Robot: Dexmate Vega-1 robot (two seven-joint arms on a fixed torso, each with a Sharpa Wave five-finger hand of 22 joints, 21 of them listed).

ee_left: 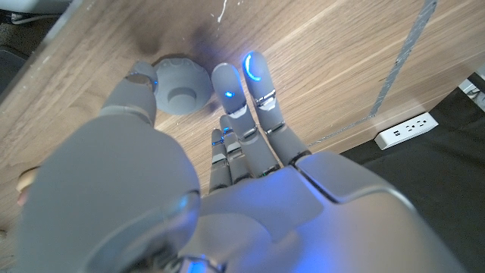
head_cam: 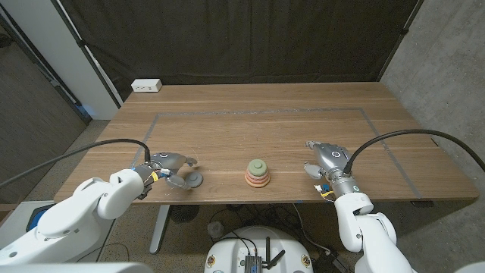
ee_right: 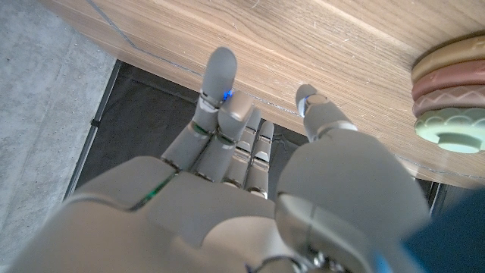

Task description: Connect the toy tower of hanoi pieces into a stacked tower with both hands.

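Reaching over the wood at the lower left of the head view, the left hand (head_cam: 168, 168) has its fingers spread, and they close on nothing. A grey disc (head_cam: 192, 180) lies on the table just beside them, toward the frame's middle. In the left wrist view the same hand (ee_left: 227, 174) shows its thumb next to the grey disc (ee_left: 182, 88), with the other fingers (ee_left: 254, 83) stretched past it over the bare wood; whether any fingertip touches the disc cannot be told.

At the lower right of the head view the right hand (head_cam: 327, 161) also holds nothing. In the right wrist view its fingers (ee_right: 220, 80) lie loosely together and the thumb stands a little apart from them, all above the tabletop.

Between the two hands, at the lower middle of the head view, stands the partly built tower (head_cam: 258, 174): pink and orange rings with a pale green piece on top. It is well apart from both hands.

A white power strip (head_cam: 147, 86) lies at the table's (head_cam: 303, 98) far left corner, against the black curtain (head_cam: 242, 38).
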